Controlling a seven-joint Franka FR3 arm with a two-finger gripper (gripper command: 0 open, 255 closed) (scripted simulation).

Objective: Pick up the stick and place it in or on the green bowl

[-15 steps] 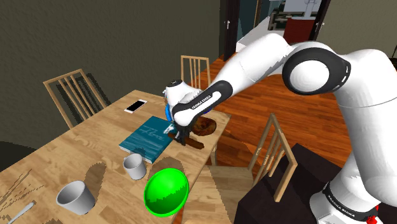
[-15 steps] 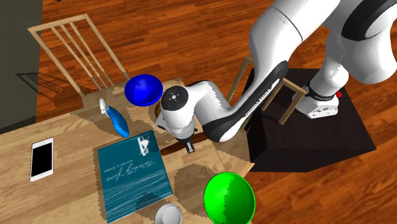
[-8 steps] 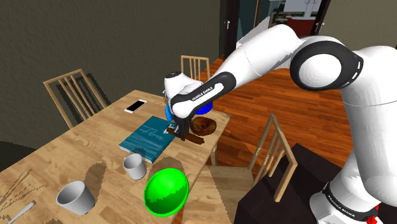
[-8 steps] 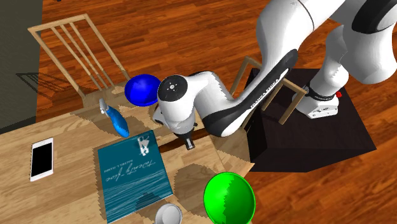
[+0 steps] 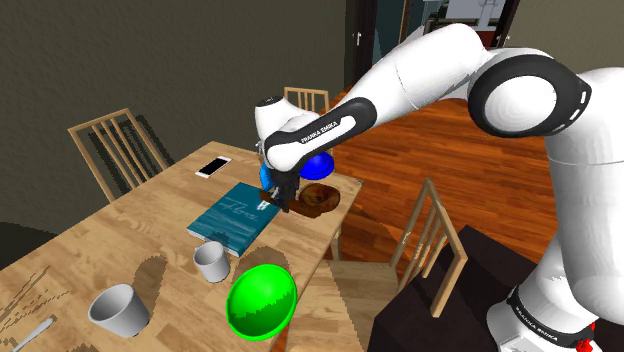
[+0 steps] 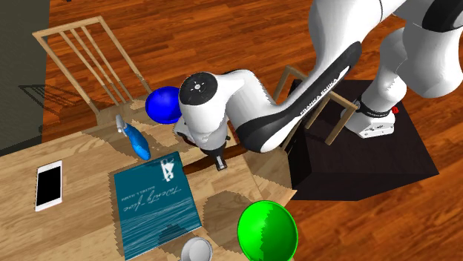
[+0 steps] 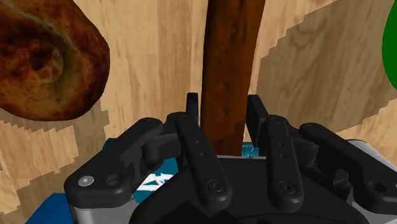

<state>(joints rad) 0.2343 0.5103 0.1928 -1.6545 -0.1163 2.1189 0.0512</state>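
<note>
the black gripper point(image 7: 224, 107) was closed narrowly on the dark brown stick point(image 7: 226, 57). its fingers point(image 7: 191, 114) pressed one against each long side, so the stick ran straight out from between them. that hold suited a long, thin thing, since taking it across its narrow width let the pads close on it without needing to open wide. how much of the stick lay behind the hand could not be seen, so i could not tell whether it was taken at the middle or nearer one end. in the shoulder view the arm reached over the wooden table point(image 5: 120, 240) with the hand pointing down. that was a sensible pose for something lying flat on a surface. the stick was by the table edge nearest the stand point(image 6: 371, 159), between the teal book point(image 5: 230, 218) and a brown round thing point(image 7: 44, 60), and just beside the latter. a blue bowl point(image 6: 165, 104) sat a little past that. whether the stick was off the wood or resting on it could not be told for certain, though the grasp itself looked made. the green bowl point(image 5: 263, 300) stood further along the same edge, apart from the hand, with its mouth open upward, so it could be loaded from above. in my judgement the next move called for a lift high enough to clear the book and the bowl's rim. a stick this long might settle across the rim rather than down inside.
</note>
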